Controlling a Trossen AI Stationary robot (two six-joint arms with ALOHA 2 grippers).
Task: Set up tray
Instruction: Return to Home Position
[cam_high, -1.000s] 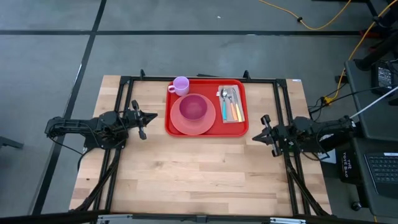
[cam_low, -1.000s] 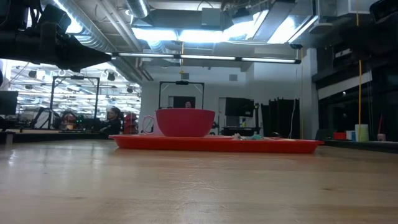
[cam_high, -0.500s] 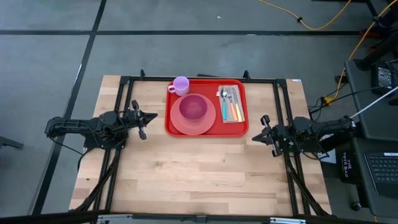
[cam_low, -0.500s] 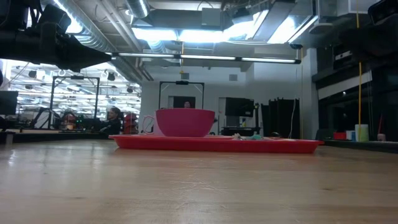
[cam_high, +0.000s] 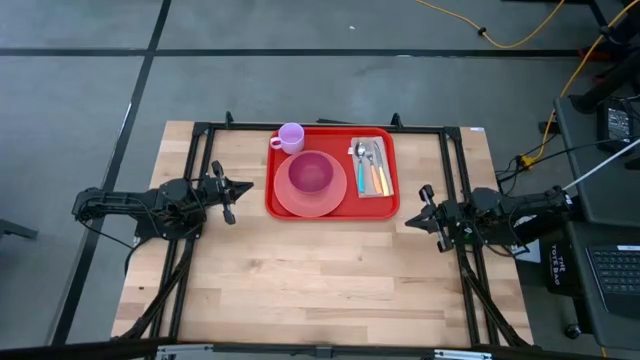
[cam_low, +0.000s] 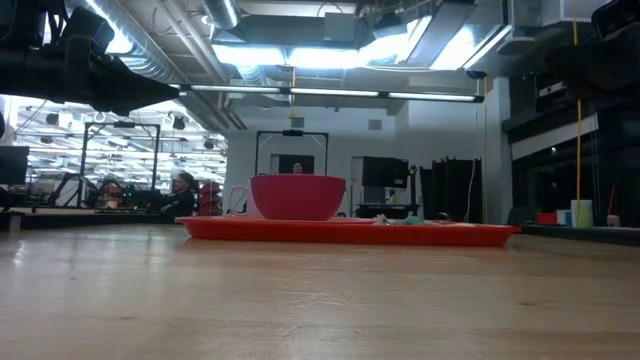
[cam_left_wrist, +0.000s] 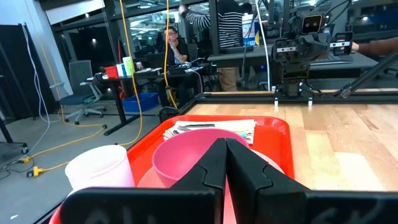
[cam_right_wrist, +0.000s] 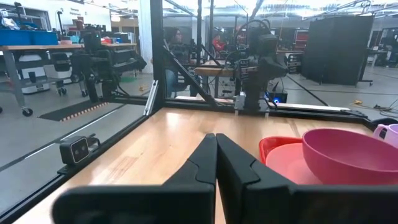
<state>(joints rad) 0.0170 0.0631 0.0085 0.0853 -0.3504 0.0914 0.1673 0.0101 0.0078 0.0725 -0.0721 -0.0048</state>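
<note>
Overhead, a large bright red rectangular plastic tray (cam_high: 333, 134) with a raised rim lies on the far middle of a light wooden table (cam_high: 320, 270), between the two arms. On the tray's left half sits a round pink plate (cam_high: 286, 201) carrying a deeper pink bowl (cam_high: 311, 174). A small lilac cup (cam_high: 291, 137) stands at the far left corner. On the right half lies a light brown napkin (cam_high: 386, 148) holding three pieces of cutlery side by side: a blue spoon (cam_high: 364, 176), an orange fork (cam_high: 375, 180) and a yellow knife (cam_high: 386, 183).

The left gripper (cam_high: 248, 185) is held up at the tray's left side, pointing toward it, its two dark fingers pressed together and holding nothing. The right gripper (cam_high: 409, 218) sits near the tray's near right corner, likewise closed and empty.
</note>
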